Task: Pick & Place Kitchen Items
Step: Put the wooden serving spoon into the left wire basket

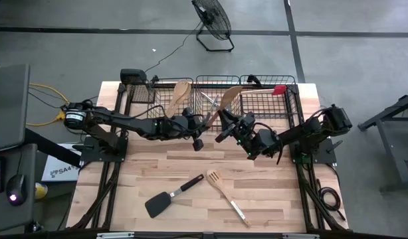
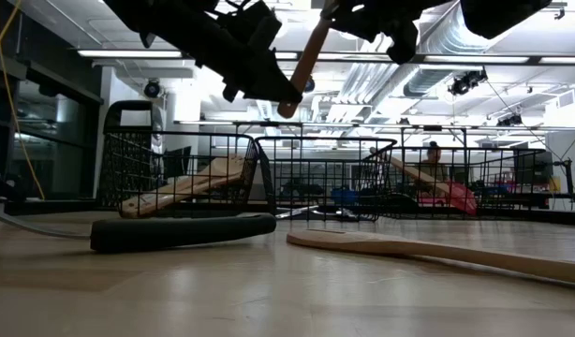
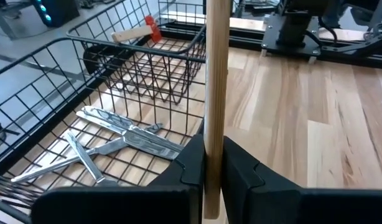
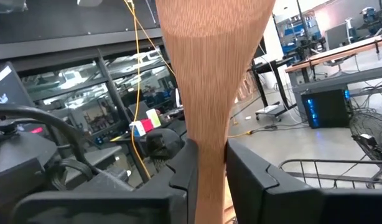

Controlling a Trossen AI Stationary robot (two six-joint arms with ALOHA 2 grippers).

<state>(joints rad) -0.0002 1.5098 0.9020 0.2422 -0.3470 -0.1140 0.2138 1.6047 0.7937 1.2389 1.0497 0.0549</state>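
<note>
**Two-Gripper Handover of the Wooden Spatula**

Closest to the lens, the wooden spatula (image 3: 216,93) handle runs between my left gripper (image 3: 214,171) fingers, which pinch it. At the high view's centre, my right gripper (image 1: 238,125) clamps the blade end. Both hold it above the table (image 1: 270,192), in front of the middle wire basket (image 1: 217,89). I judge one grip must release before moving, without twisting.

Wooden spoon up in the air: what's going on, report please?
Left gripper and right gripper both shut on wooden spoon, above middle basket. Nothing blocking.
</note>
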